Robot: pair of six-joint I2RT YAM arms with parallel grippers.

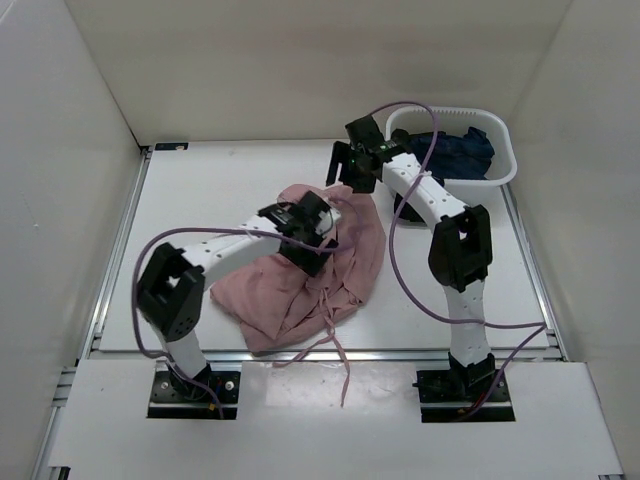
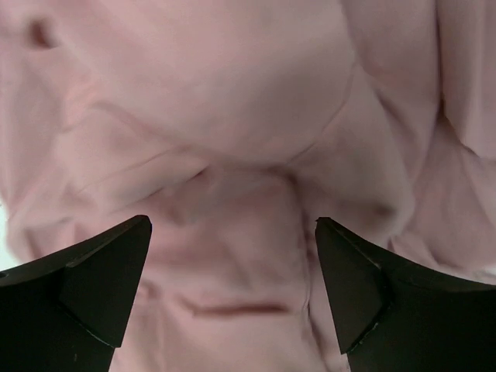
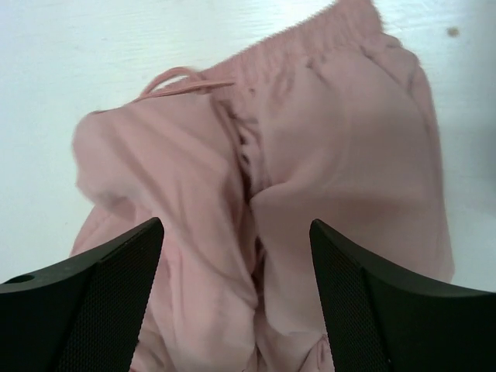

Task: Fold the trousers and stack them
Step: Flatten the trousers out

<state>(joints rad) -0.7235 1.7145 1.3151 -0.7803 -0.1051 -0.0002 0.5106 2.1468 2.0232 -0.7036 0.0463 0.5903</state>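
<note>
Two grippers: both stand with jaws spread wide and have hold of nothing; pink cloth shows in the gap of each.
Left gripper [image 1: 312, 240]: low over the middle of the heap, and its wrist view [image 2: 232, 222] is filled with creased fabric; whether the tips touch the cloth cannot be told.
Right gripper [image 1: 343, 170]: above the far edge of the heap [image 3: 236, 222], a little higher than the left one by the look of it.
Trousers [image 1: 300, 290]: crumpled in one loose mound on the table [image 1: 200, 190], left of centre, not yet folded.
Long axis: the mound runs roughly from near left to far right.
Waistband [image 3: 310, 39]: seen in the right wrist view, gathered, lying beyond the right fingertips with bare table past it.
Drawstring [image 3: 174, 81]: one loop lies beside the waistband; another strand [image 1: 342, 365] trails over the near edge.
Basket [image 1: 505, 170]: far right, holding a navy garment [image 1: 460, 150], well apart from the trousers.
Nearer arm: the right for the waistband end, the left for the legs towards near left.
Next move, as a judgement: each arm likely pinches its own end and draws them apart along that axis to flatten the cloth.
Risk: thin fabric may bunch, so that a jaw grabs several layers.
</note>
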